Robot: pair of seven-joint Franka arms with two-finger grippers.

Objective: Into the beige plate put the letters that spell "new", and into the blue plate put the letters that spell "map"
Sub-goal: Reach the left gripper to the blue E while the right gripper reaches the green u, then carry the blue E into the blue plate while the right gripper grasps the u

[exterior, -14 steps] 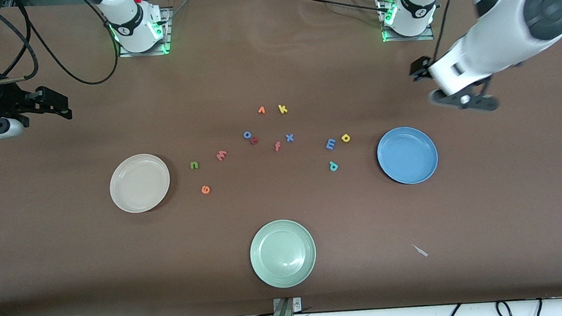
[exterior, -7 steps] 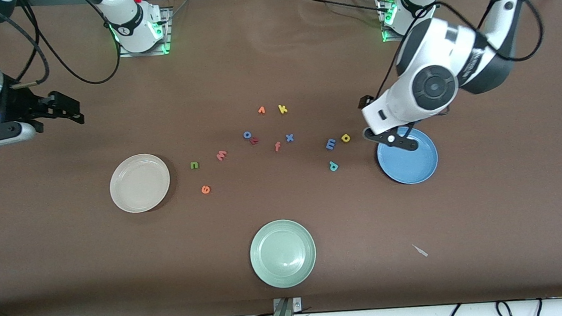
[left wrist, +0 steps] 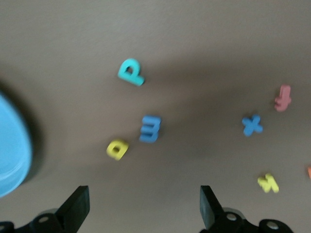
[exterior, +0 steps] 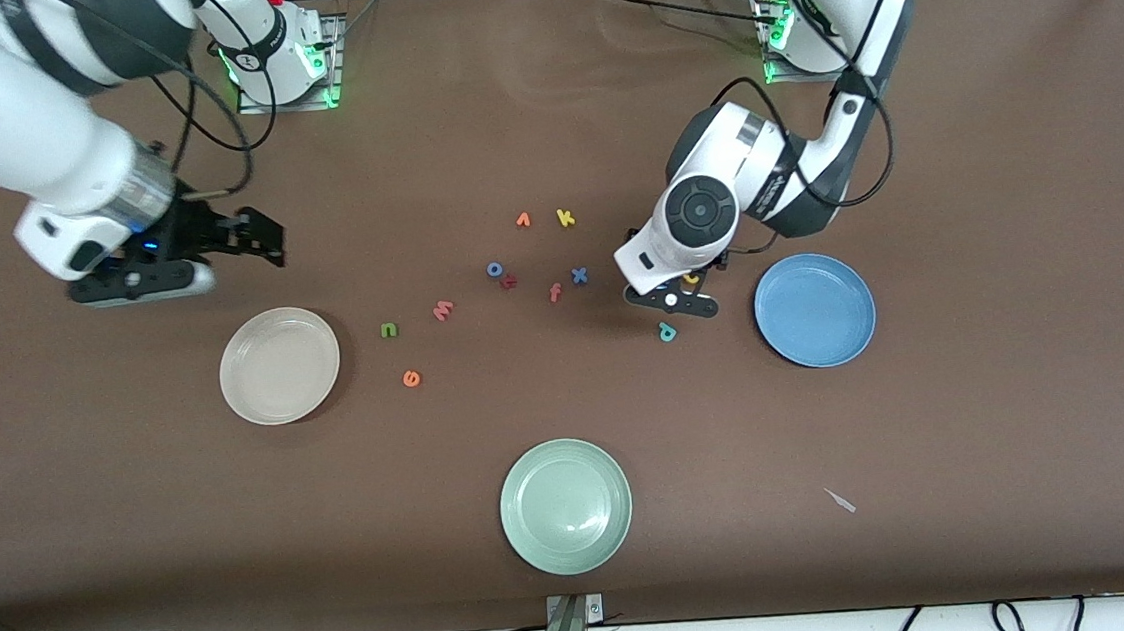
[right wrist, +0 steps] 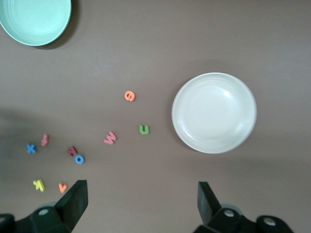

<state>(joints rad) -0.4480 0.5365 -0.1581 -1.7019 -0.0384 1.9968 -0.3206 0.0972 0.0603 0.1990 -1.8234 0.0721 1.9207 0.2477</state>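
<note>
left pincer [exterior: 673, 304] now over blue m [left wrist: 150, 128], both pincers wide; plates bare

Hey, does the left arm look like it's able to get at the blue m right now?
Probably yes. The left gripper hangs open over the blue m, which lies flat on the table. The yellow a sits close beside it, apart, and may get nudged. The teal p lies clear.

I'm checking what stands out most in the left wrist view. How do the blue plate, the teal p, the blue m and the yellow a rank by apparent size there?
1. blue plate, largest though only partly in view
2. teal p and blue m, too alike to rank
3. yellow a, slightly smaller
</note>
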